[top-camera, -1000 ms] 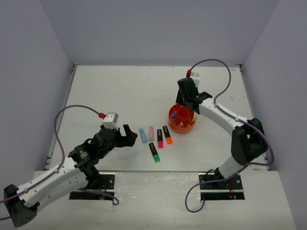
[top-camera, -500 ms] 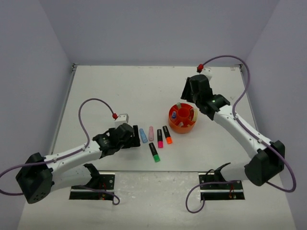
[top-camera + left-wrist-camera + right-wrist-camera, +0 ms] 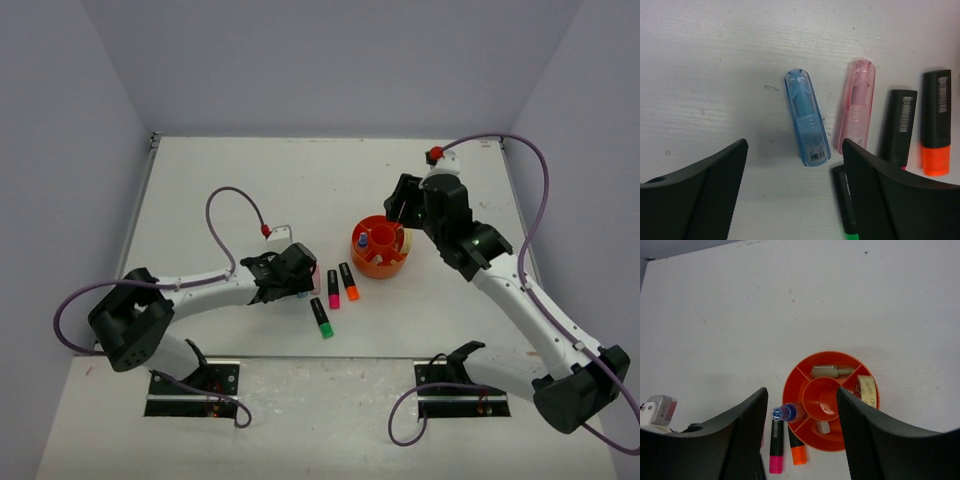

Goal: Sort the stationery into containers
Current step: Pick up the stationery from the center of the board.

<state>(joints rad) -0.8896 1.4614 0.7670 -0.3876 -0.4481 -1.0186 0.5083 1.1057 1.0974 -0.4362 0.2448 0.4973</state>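
Stretching out since the earlier view, the left arm [image 3: 215,285], the nearer one, is reaching low toward 3 o'clock and closing its spread, empty pincer [image 3: 795,150] astride the blue marker [image 3: 807,122], which is lying on the tabletop [image 3: 715,60] with its long axis running 12 to 6 between the jaws.

The top camera sits high behind the arm bases and looks down and forward over the whole white worktop [image 3: 220,190] from far off. The left wrist camera hangs very close above the worktop, facing straight down past the left end effector [image 3: 795,150] at a blue marker [image 3: 806,120] and a pink marker [image 3: 856,107]. The right wrist camera looks down from higher up, past the right end effector [image 3: 801,392], onto the orange organiser [image 3: 825,354]. All three views share the black marker with the orange cap [image 3: 935,127].
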